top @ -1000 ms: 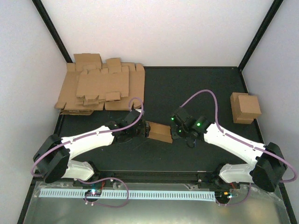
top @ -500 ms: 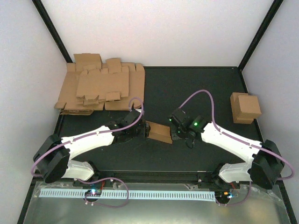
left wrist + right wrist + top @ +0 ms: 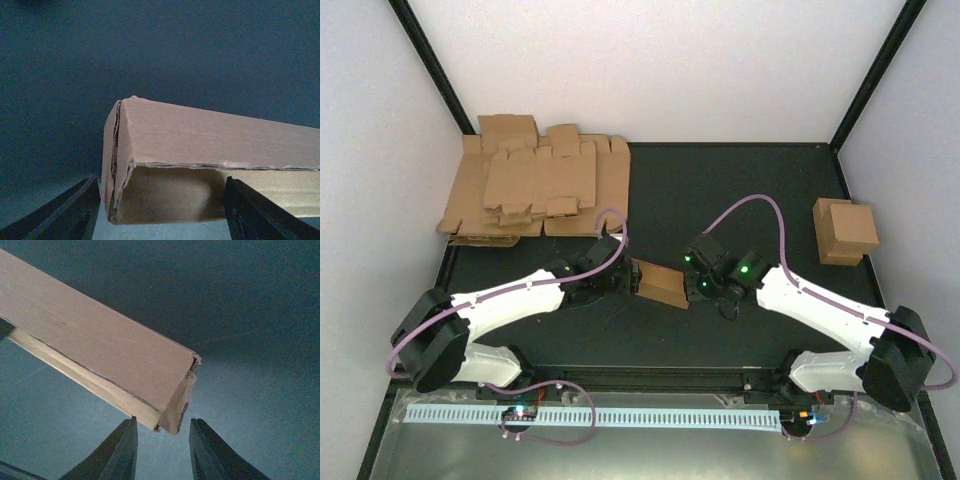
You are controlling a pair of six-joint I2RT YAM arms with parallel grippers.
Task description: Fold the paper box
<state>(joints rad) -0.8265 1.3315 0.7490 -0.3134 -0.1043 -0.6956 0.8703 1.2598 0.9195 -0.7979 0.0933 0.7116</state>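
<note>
The paper box [image 3: 660, 284] is a small brown cardboard box, tilted, between my two grippers at the middle of the black mat. My left gripper [image 3: 625, 280] has its fingers on either side of the box's left end [image 3: 200, 145], shut on it, and the left gripper [image 3: 160, 181] shows the end face filling the space between its fingers. My right gripper [image 3: 696, 280] stands at the box's right end. In the right wrist view the box's corner [image 3: 172, 405] hangs just above the right gripper [image 3: 164, 421], whose fingers are apart and hold nothing.
A pile of flat brown cardboard blanks [image 3: 535, 190] lies at the back left corner. A folded cardboard box [image 3: 845, 230] stands at the right edge of the mat. White walls close in the back and sides.
My right gripper's fingers have parted from shut to open beside the box's right end. The left gripper and the box have barely moved.
</note>
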